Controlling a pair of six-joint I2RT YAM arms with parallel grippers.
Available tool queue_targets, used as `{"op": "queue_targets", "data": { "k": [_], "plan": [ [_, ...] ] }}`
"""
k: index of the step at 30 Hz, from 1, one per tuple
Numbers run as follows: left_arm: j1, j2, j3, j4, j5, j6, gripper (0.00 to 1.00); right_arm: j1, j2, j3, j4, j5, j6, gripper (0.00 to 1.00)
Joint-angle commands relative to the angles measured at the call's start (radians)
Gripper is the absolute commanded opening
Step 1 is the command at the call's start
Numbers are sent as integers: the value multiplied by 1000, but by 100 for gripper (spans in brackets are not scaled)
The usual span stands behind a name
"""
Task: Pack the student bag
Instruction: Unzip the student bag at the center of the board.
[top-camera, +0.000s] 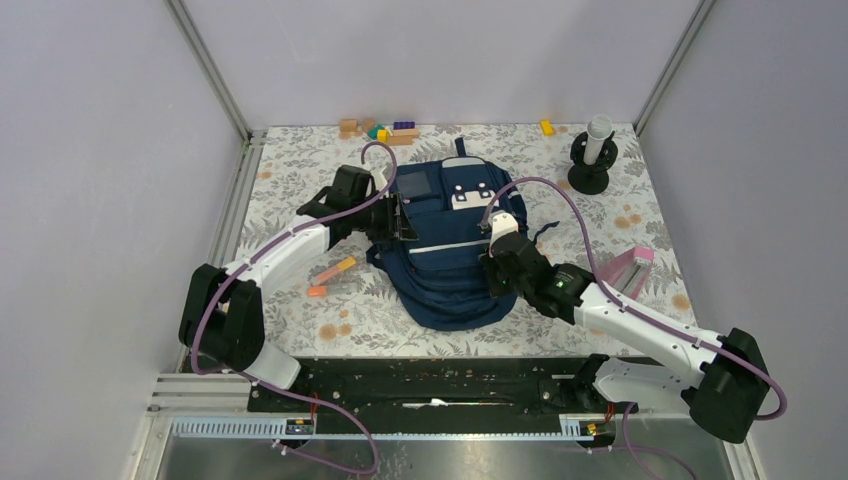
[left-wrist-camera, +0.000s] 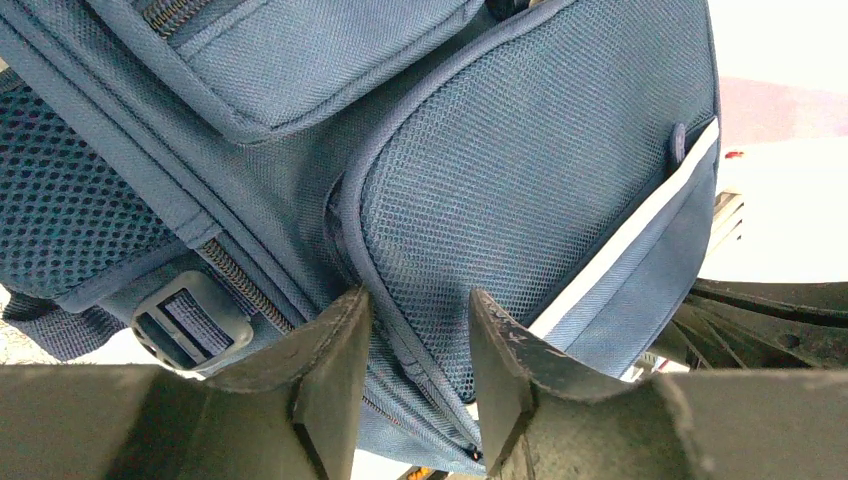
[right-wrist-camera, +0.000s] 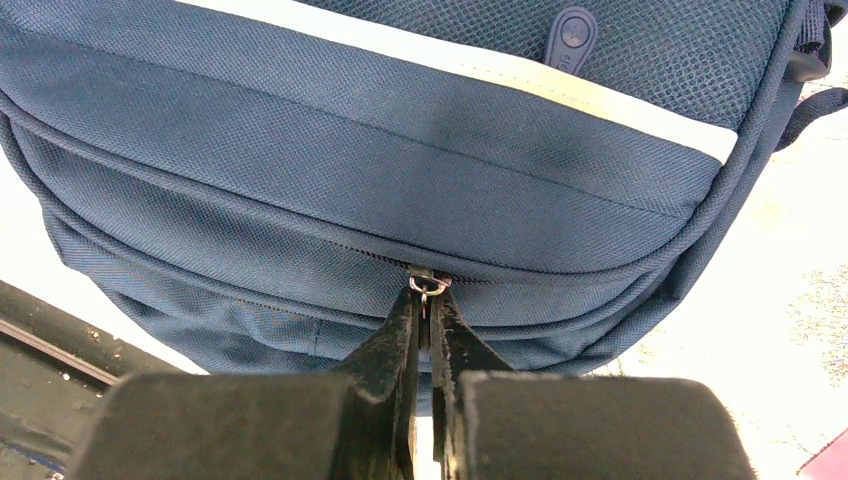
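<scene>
Blocks (top-camera: 385, 129) behind student bag (top-camera: 450, 285), possibly markers (top-camera: 332, 272) left

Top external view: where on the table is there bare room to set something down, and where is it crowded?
Free: the cloth between the black stand and the pink object; the near strip in front of the student bag. Crowded: the middle, where the left gripper and right gripper meet the bag, and the far-left blocks.

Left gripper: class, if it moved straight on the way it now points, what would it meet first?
The left gripper would meet the student bag first, at the edge of its mesh pocket, which lies just beyond the parted jaws. Depth is unclear; it may be touching now.
</scene>
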Motion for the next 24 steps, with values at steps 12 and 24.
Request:
{"op": "queue_targets", "data": {
  "k": [12, 24],
  "plan": [
    [-31, -61, -38, 138, 79, -62, 0, 35, -1, 68, -25, -77, 87, 0],
    [-37, -83, -75, 193, 103, -107, 0, 146, 212, 221, 82, -94, 141, 0]
  ]
}}
